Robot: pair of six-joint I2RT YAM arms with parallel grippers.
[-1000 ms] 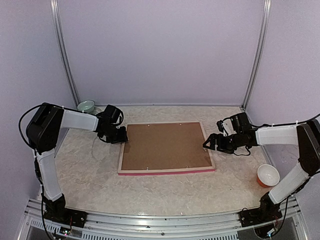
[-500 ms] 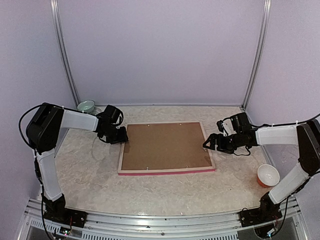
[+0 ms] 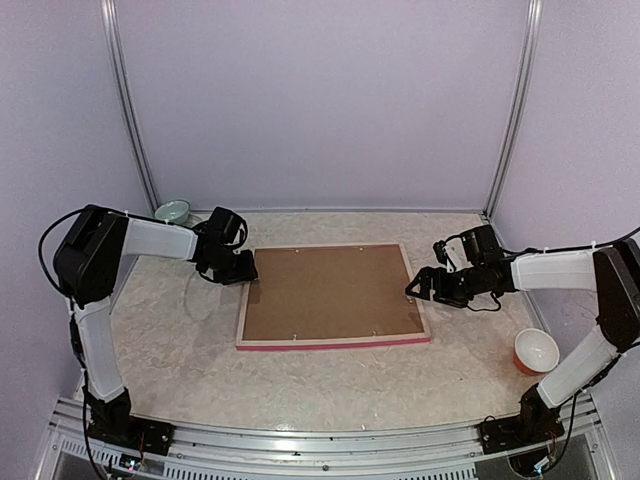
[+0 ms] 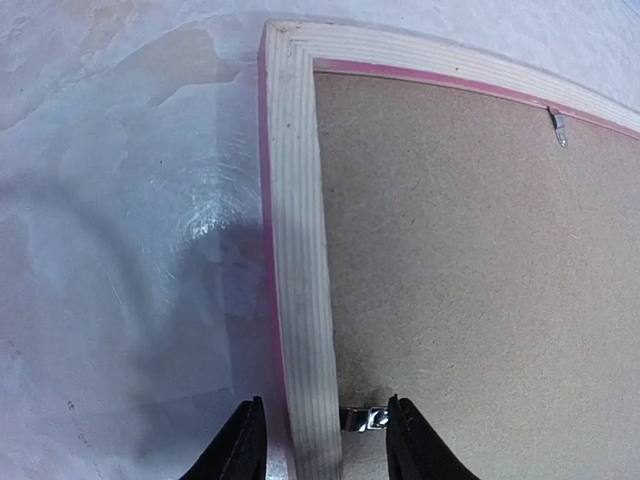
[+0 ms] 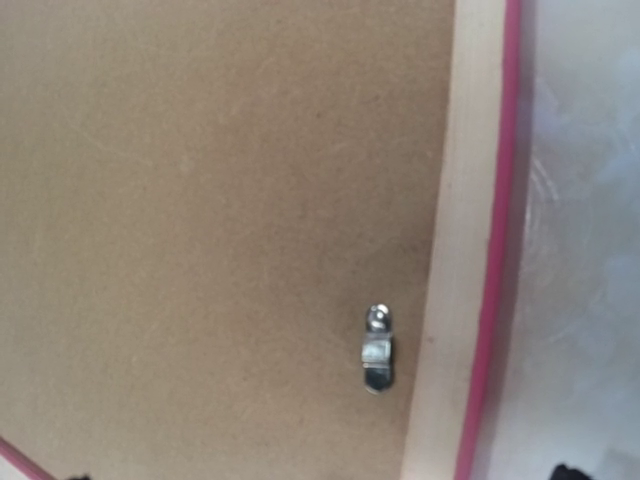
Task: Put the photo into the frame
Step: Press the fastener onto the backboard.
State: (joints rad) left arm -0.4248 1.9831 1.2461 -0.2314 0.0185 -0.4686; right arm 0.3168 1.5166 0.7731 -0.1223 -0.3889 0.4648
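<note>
Now you've got the frame [image 3: 330, 341] face-down mid-table, backing board [image 3: 330, 293] in and the photo hidden, left gripper [image 3: 248, 271] parted astride its 9 o'clock rail at a clip [image 4: 362, 419], right gripper [image 3: 415, 287] spread wide at 3 o'clock, likely to tend clips.

A robotics lab test cell, not a lived-in room. Plain lilac walls [image 3: 320, 100] close in a speckled table [image 3: 330, 390], with bare aluminium posts at its 11 o'clock [image 3: 128, 110] and 1 o'clock [image 3: 512, 110] corners. At 6 o'clock, a slotted aluminium rail [image 3: 320, 440] carries the left arm [image 3: 150, 240] and the right arm [image 3: 555, 270], their cables exposed.
</note>
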